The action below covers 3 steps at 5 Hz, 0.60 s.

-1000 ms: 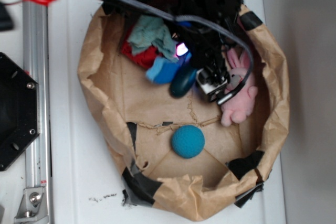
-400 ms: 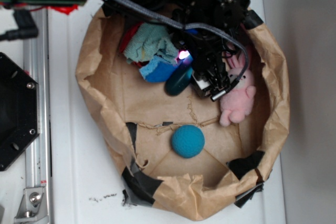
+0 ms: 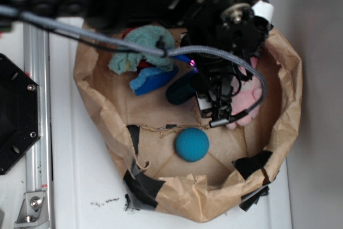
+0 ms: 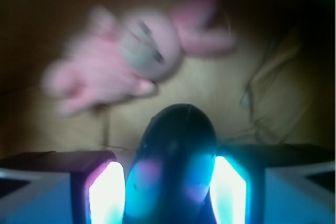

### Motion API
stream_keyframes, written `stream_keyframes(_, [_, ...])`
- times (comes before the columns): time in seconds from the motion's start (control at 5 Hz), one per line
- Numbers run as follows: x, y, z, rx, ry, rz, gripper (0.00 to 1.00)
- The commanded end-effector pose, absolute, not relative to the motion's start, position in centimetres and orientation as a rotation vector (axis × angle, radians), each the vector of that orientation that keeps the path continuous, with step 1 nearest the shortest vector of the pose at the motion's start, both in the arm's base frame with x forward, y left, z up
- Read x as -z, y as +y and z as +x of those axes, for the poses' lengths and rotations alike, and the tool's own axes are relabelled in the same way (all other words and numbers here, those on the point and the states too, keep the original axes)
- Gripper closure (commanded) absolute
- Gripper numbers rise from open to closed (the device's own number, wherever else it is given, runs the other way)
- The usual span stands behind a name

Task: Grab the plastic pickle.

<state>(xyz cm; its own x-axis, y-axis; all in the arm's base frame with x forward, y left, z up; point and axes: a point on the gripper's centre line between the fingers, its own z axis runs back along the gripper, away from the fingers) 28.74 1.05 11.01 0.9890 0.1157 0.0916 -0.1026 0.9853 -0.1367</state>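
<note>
A big brown paper bag sits on the white surface. Inside the bag lie a pink bunny, a blue ball and a blue sponge. The hand squeezes the pickle between its two glowing fingers, near the bunny.

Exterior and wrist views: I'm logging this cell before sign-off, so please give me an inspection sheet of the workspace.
Surface: crumpled brown paper bag, taped, on a white table.
Job's things: plastic pickle between the glowing fingers.
Clutter: teal ball, pink plush bunny, blue sponge, teal cloth.
Grippers: gripper shut on the pickle.
Cables: grey cable crossing above the bag.
Surroundings: metal rail, black plate.
</note>
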Motion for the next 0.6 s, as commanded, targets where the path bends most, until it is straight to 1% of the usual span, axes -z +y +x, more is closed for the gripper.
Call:
stream_keyframes(0.0, [-17.5,1.3,28.2,-0.034,-0.202,-0.198,1.0])
stream_keyframes(0.2, [-16.3,1.1,26.7,0.004,-0.162,-0.161,1.0])
stream_keyframes(0.4, [-15.7,1.0,26.2,-0.007,-0.181,-0.141,1.0])
